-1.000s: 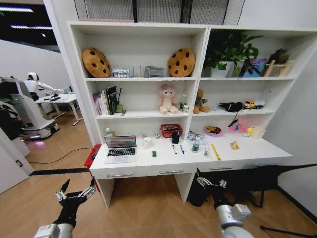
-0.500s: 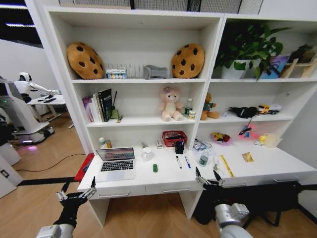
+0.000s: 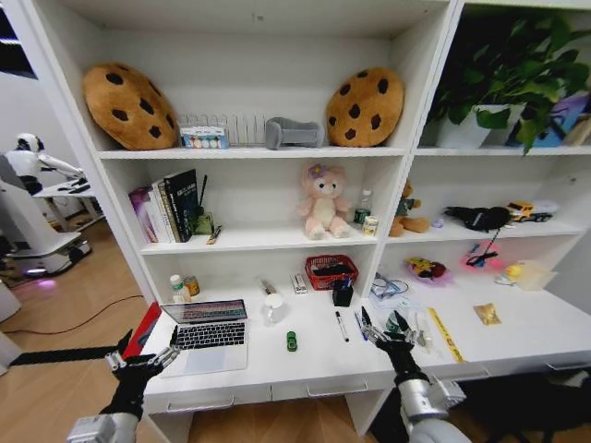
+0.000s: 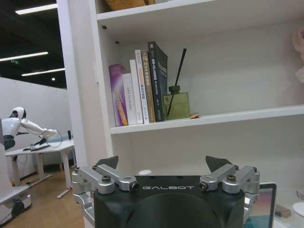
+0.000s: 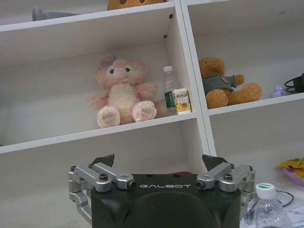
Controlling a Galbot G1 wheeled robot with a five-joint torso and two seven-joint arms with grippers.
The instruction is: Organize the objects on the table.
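Note:
On the white table (image 3: 305,369) lie a silver laptop (image 3: 208,334), a tiny green piece (image 3: 292,341), a black pen (image 3: 342,325), a white mug (image 3: 272,309), a yellow ruler (image 3: 445,334) and a gold packet (image 3: 487,315). Two small bottles (image 3: 183,287) stand behind the laptop. My left gripper (image 3: 143,355) (image 4: 164,164) is open well above the table's front left corner. My right gripper (image 3: 386,328) (image 5: 159,161) is open well above the front edge. A clear bottle (image 5: 268,209) stands just beyond it.
Shelf boards rise above the table, holding a pink plush (image 3: 324,201), cookie cushions (image 3: 365,106) and books (image 3: 171,205). A red basket (image 3: 330,270) and a black holder (image 3: 343,293) stand at the table's back. Another robot (image 3: 32,157) is far off at the left.
The head camera has come closer to the table, so the shelves and desk look larger. Both grippers are still well above the table's height.

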